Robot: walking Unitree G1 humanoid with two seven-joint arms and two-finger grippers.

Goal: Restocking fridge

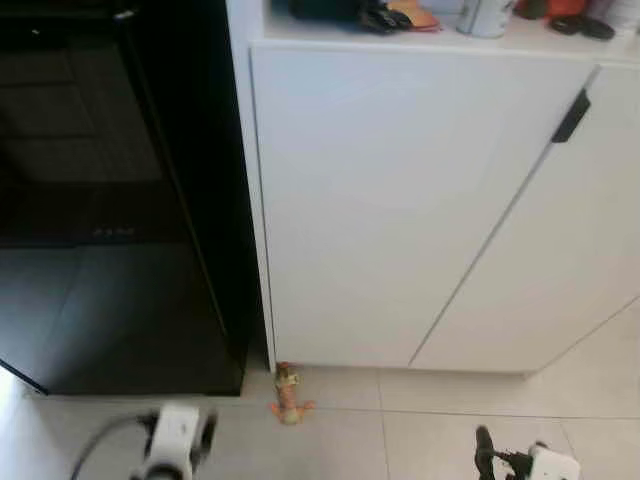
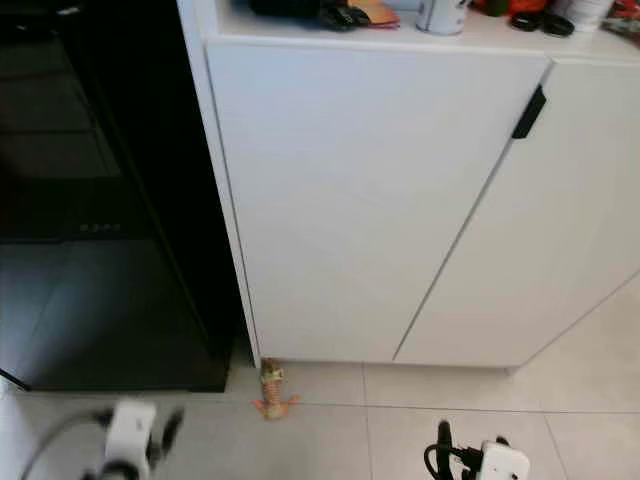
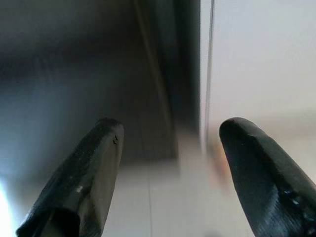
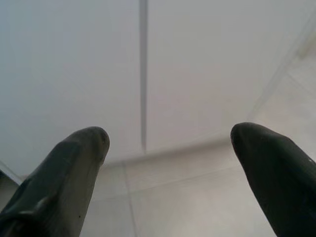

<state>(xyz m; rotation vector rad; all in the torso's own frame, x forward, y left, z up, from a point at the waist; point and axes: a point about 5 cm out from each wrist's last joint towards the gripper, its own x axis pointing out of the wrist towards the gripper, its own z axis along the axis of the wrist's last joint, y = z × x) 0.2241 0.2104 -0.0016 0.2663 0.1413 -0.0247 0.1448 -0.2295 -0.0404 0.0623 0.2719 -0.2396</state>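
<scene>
White cabinet [image 1: 400, 200] with black handle [image 1: 571, 117], clutter on its countertop [image 1: 520, 38]. Small orange toy [image 1: 288, 394] on tiled floor [image 1: 430, 430] at cabinet base. Glossy black fridge [image 1: 100, 200] just left of cabinet, door closed. Left gripper [image 3: 168, 173] and right gripper [image 4: 168, 173] low, fingers spread, empty.

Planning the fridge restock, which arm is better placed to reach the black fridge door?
Probably the left. The left gripper hangs open beside the black fridge, facing its edge; the right gripper faces the white cabinet.
</scene>
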